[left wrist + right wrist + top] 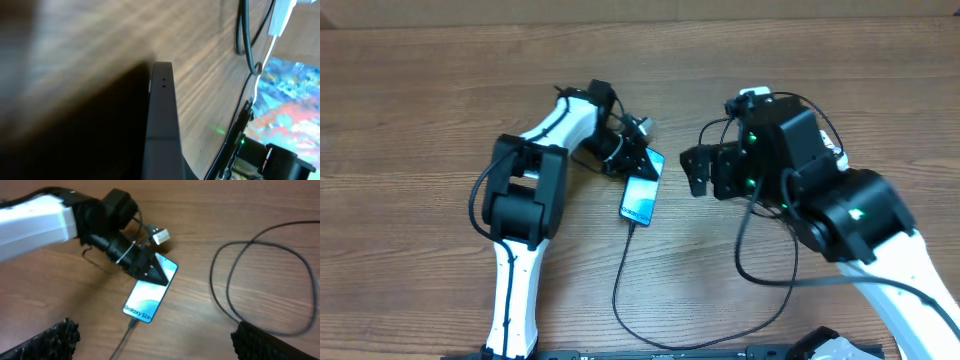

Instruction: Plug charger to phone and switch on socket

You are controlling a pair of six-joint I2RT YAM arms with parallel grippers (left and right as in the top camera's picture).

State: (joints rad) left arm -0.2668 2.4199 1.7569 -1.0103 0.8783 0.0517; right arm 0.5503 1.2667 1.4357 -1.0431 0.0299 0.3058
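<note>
- Right gripper point(152, 337) hangs above the brown wooden worktop point(420, 80), right of the phone. Its jaws are spread wide and hold nothing.
- Long, thin black charger cable point(618, 290) lies nearest. It curves along the near edge of the worktop, then runs far-left up to the phone. More of it lies in loose loops at the right, by the right arm.
- Small black connector tip point(131, 322) of that cable sits at the phone's near end, seated in its edge.
- Slim rectangular smartphone point(642, 195) lies flat near the middle of the worktop. Its light blue-white screen faces up and reads "Galaxy S24+".
- Left gripper point(150, 271) comes in from the far left, and its dark tip is on the phone's far end. I cannot tell whether its jaws clasp the phone or only rest on it.
</note>
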